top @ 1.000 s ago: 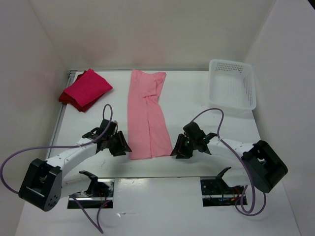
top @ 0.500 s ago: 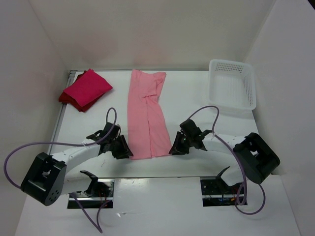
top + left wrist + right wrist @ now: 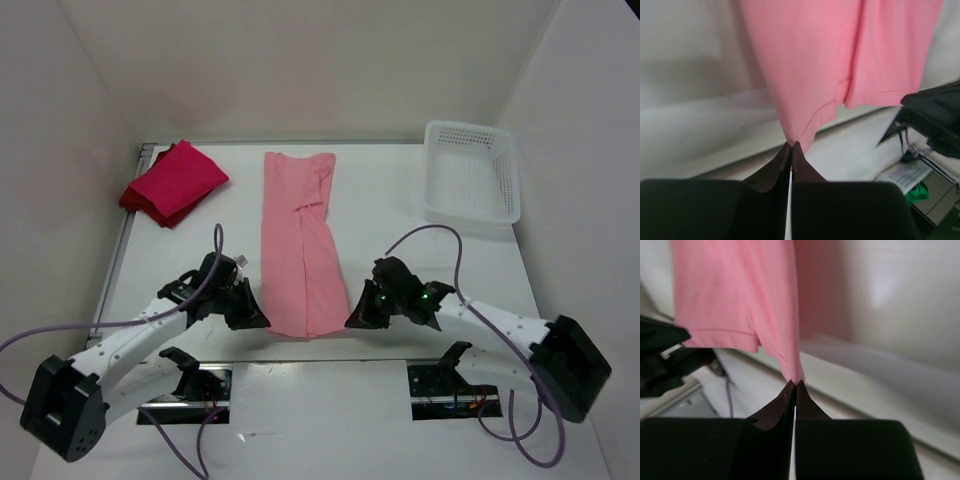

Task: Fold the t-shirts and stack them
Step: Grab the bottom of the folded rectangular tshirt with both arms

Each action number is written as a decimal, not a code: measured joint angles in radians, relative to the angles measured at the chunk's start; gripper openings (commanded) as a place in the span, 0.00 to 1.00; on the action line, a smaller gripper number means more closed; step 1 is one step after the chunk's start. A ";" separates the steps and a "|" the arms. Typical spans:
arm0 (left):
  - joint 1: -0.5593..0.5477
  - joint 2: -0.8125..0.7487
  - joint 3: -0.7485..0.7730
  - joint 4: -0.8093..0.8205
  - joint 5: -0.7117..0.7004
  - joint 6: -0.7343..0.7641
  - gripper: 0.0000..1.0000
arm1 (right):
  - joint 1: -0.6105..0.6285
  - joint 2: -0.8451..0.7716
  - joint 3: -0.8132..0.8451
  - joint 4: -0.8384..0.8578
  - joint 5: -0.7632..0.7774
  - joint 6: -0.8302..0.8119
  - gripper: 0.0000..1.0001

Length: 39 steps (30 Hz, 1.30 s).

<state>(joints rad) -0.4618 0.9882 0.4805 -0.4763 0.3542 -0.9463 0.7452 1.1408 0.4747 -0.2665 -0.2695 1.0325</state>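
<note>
Salmon-pink t-shirt (image 3: pixel 298 245) stretches away from both grippers, a long limp strip, likely light and soft. Left gripper (image 3: pixel 791 146) is clamped on its near left hem corner, right gripper (image 3: pixel 795 385) on the right one. Such thin holds could slip.

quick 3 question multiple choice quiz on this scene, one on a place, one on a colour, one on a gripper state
1. Where does the folded red stack lie in the top view?
A. at the far left of the table
B. beside the right arm's base
C. between the two arm bases

2. What colour is the long shirt laid down the middle of the table?
A. white
B. dark red
C. light pink

3. How is the left gripper?
A. open above the table
B. shut on the long shirt's near corner
C. shut on the folded red stack

Answers:
1 A, it sits by the far left corner.
2 C, it is salmon pink in every view.
3 B, the left wrist view shows the jaws pressed together on the hem corner.
</note>
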 measured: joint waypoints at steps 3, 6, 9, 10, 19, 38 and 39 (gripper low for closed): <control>0.000 -0.086 0.022 -0.077 0.039 0.001 0.00 | 0.027 -0.195 -0.038 -0.078 -0.017 0.062 0.00; 0.000 -0.116 0.033 -0.142 0.056 0.001 0.00 | 0.030 -0.309 -0.037 -0.174 -0.019 0.090 0.00; 0.010 -0.089 0.087 -0.212 0.060 0.008 0.00 | 0.018 -0.304 -0.004 -0.246 -0.023 0.085 0.00; 0.014 -0.072 0.117 -0.226 0.054 0.011 0.00 | 0.006 -0.283 0.019 -0.267 -0.024 0.072 0.00; 0.124 0.162 0.301 -0.096 -0.004 0.039 0.00 | -0.253 0.132 0.371 -0.268 -0.022 -0.197 0.00; 0.274 0.776 0.750 0.130 -0.147 0.157 0.00 | -0.364 0.818 0.992 -0.225 -0.001 -0.508 0.00; 0.276 0.793 0.762 0.132 -0.153 0.160 0.02 | -0.371 0.839 1.015 -0.225 0.000 -0.512 0.00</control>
<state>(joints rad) -0.1856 1.7813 1.2427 -0.3443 0.2012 -0.7860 0.3740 1.9800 1.4895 -0.4911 -0.2699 0.5209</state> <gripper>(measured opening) 0.009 0.005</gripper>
